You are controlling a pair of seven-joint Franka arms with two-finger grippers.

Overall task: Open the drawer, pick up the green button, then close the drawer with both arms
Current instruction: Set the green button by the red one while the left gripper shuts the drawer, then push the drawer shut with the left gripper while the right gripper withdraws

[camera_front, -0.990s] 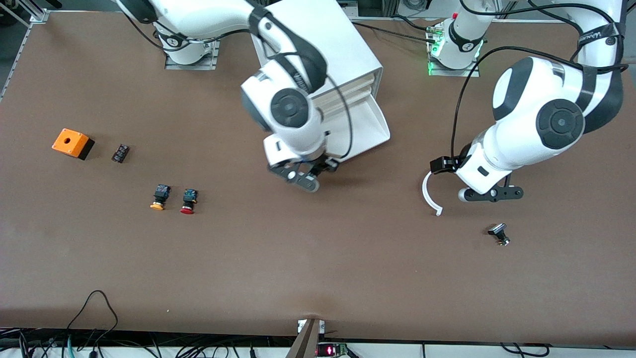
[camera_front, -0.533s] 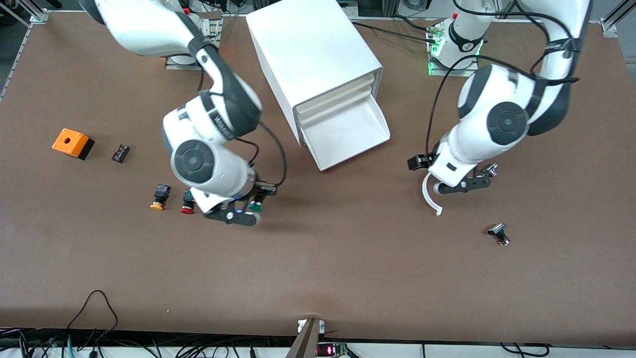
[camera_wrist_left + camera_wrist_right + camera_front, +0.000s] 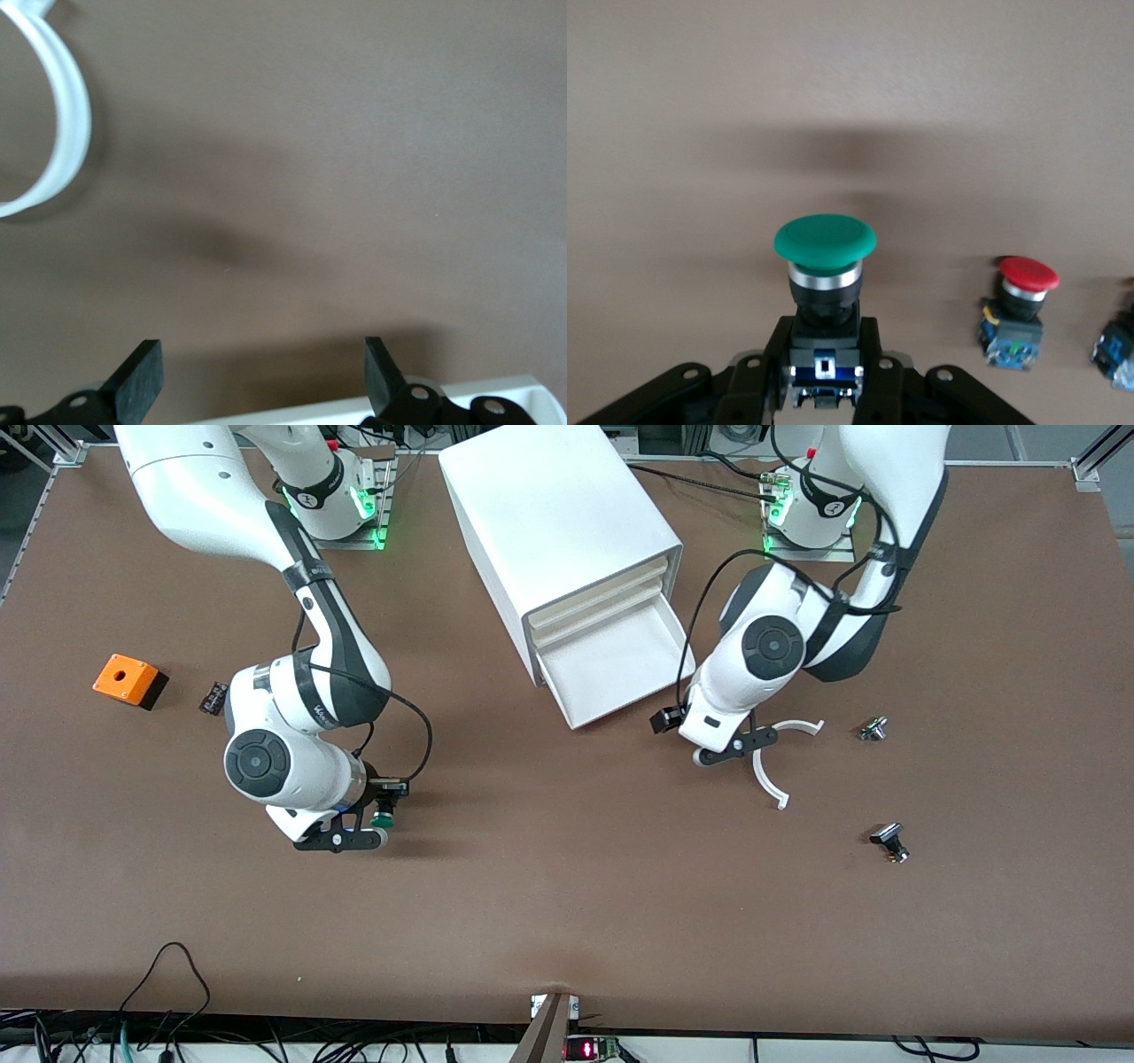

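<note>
The right end effector (image 3: 359,834), clamping the button (image 3: 383,816), has swung away from the drawer (image 3: 620,669); the left end effector (image 3: 740,747), fingers apart, is nearing its front.

An orange box (image 3: 129,680) and a white curved strip (image 3: 772,766) lie well apart.
</note>
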